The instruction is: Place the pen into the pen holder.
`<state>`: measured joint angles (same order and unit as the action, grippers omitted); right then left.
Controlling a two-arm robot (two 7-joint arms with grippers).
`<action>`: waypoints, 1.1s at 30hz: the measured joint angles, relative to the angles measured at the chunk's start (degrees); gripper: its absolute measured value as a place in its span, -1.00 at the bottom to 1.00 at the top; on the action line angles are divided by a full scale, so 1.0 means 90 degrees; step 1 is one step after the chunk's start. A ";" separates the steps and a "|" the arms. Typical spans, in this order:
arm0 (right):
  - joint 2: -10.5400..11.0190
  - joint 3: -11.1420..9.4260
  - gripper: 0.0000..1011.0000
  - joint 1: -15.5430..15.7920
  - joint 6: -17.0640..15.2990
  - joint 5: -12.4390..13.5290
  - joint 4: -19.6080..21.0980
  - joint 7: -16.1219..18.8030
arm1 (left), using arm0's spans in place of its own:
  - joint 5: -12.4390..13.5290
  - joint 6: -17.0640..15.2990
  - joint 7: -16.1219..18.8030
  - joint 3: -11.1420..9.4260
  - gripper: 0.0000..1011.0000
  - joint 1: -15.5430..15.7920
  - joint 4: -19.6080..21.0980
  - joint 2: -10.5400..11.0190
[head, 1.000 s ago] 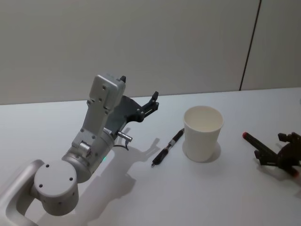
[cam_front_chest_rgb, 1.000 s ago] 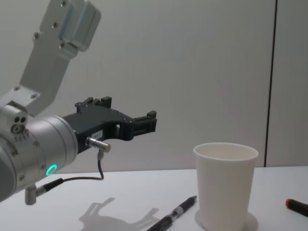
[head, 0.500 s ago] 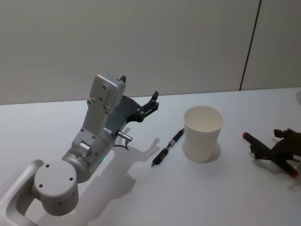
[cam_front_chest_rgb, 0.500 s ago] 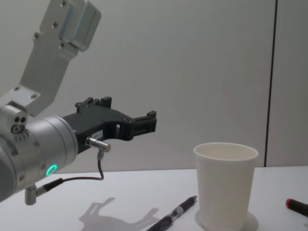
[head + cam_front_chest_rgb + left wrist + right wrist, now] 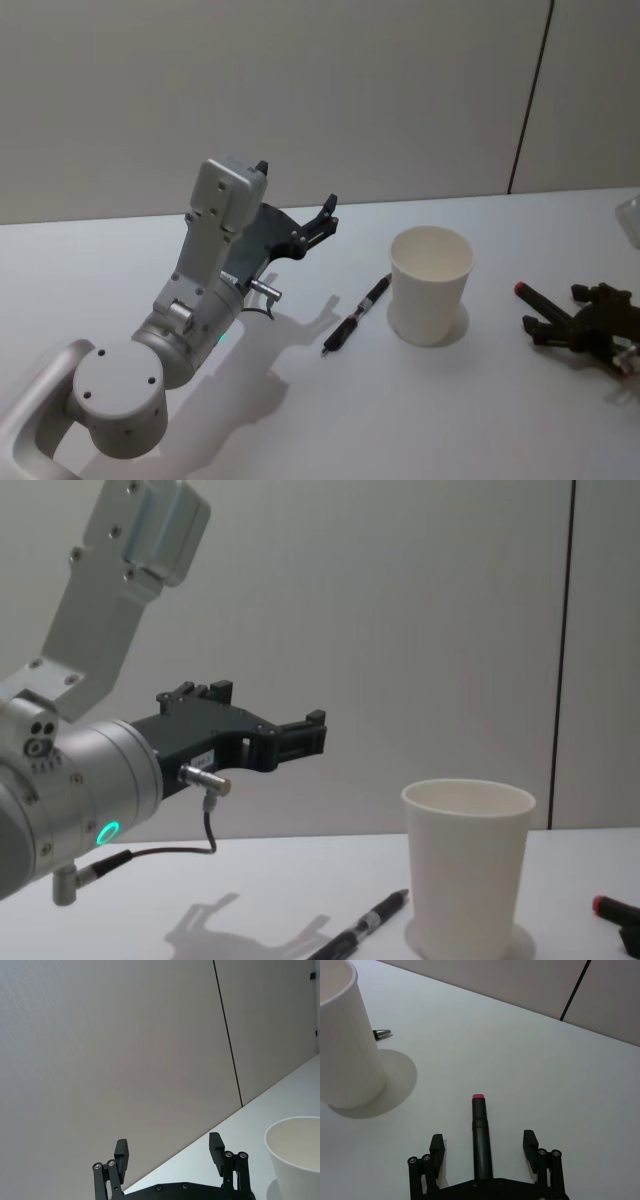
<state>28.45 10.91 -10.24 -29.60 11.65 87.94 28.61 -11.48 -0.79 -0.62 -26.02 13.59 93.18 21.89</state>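
right hand [image 5: 483, 1141]: resting low over the counter [image 5: 580, 1075] at the right, fingers spread, straddling the red-tipped pen [image 5: 479, 1125] without pinching it.
left hand [image 5: 169, 1149]: hovering raised at the left, fingers spread, holding nothing; judged to be idling.
red-tipped pen: lying flat on the counter, right of the pen holder [image 5: 430, 285] and apart from it, red end lying nearer the cup.
pen holder: standing upright mid-counter, mouth facing up, looking empty.
black pen [image 5: 358, 312]: lying flat just left of the pen holder, silver tip pointing away from the robot.
risk 1: the round barrel may be rolling or squirting out if the fingers are closing off-centre.
risk 2: fingertips may be scraping the counter, since the pen is lying so low.
risk 3: the light paper cup may be tipping or sliding if the pen or hand is knocking its rim during the drop.
materials: pen holder looking like thin white paper, tapered, with a rolled rim; red-tipped pen a smooth dark cylinder; counter smooth, matte white; hands hard black with slim, flat-faced fingers.
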 joint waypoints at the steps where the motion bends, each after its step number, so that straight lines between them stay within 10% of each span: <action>1: -0.0003 0.0004 0.98 -0.0006 0.0000 -0.0004 -0.0009 0.0008 | 0.0000 0.0000 0.0000 0.0000 0.98 0.0000 0.0000 0.0000; 11: -0.0043 0.0076 0.98 -0.0018 0.0018 -0.0028 -0.0137 0.0087 | 0.0000 0.0000 0.0000 0.0000 0.98 0.0000 0.0000 0.0000; 33: -0.0076 0.0160 -0.09 0.0003 0.0031 -0.0041 -0.0220 0.0198 | 0.0000 0.0000 0.0000 0.0000 0.98 0.0000 0.0000 0.0000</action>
<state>27.77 12.35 -10.21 -29.32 11.29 85.96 30.39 -11.48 -0.79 -0.62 -26.02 13.58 93.18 21.90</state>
